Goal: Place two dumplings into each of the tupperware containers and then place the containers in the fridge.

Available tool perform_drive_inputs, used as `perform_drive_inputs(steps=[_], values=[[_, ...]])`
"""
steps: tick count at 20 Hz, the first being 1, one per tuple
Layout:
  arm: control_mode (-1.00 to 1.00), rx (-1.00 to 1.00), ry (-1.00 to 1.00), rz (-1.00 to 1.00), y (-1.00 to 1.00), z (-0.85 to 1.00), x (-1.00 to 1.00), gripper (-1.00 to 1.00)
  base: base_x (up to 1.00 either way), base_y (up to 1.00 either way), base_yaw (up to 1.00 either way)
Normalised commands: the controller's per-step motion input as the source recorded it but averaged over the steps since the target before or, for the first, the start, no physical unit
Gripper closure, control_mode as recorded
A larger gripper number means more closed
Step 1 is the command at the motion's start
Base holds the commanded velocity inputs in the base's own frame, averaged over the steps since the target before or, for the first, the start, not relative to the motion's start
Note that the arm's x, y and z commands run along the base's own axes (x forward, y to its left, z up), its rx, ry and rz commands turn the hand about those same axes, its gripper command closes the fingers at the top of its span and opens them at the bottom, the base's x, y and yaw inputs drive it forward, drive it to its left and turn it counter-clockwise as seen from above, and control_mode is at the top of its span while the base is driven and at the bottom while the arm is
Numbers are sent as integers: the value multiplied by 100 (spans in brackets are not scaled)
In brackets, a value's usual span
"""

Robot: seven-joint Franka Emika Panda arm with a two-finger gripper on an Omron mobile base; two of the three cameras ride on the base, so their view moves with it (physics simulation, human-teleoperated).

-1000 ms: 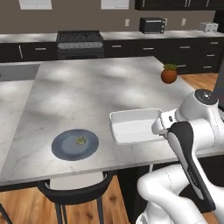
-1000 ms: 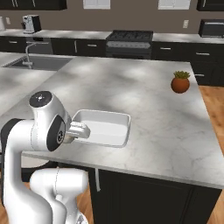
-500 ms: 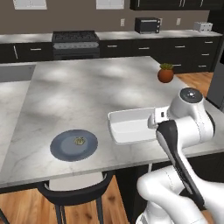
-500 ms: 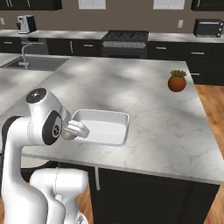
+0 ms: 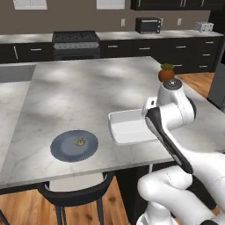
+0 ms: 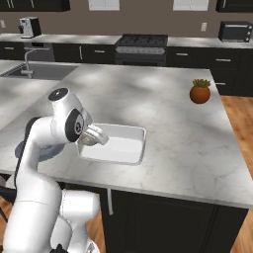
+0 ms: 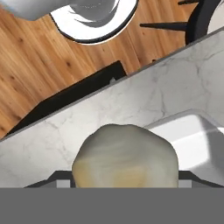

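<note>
you have a dumpling [image 7: 126, 155] pinched in the gripper [image 7: 127, 181] — it bulges up pale and lumpy between the jaws in the hand view, right over the near edge of the marble counter [image 5: 88, 96]; the tupperware container [image 5: 129, 127] sits just beside it, and its white corner shows at the right of the hand view; a second dumpling [image 5: 79, 141] lies on the blue-grey plate [image 5: 74, 145], well apart to the left; compared with a second ago, your base views have stayed still — only your arm has moved, not the things; the container and plate keep their places on the counter; the potted plant [image 6: 200, 91] stands by the far corner.
</note>
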Motion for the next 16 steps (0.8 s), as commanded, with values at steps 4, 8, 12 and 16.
perform_drive_inputs(steps=[4, 8, 12, 16], values=[[-100, 2, 24, 0, -43, -5, 77, 100, 0, 0, 0], [-100, 0, 25, 0, -13, -31, 77, 100, 0, 0, 0], [-100, -4, 21, 0, 0, -57, 73, 100, 0, 0, 0], [-100, -1, 17, 0, 0, -72, 67, 100, 0, 0, 0]])
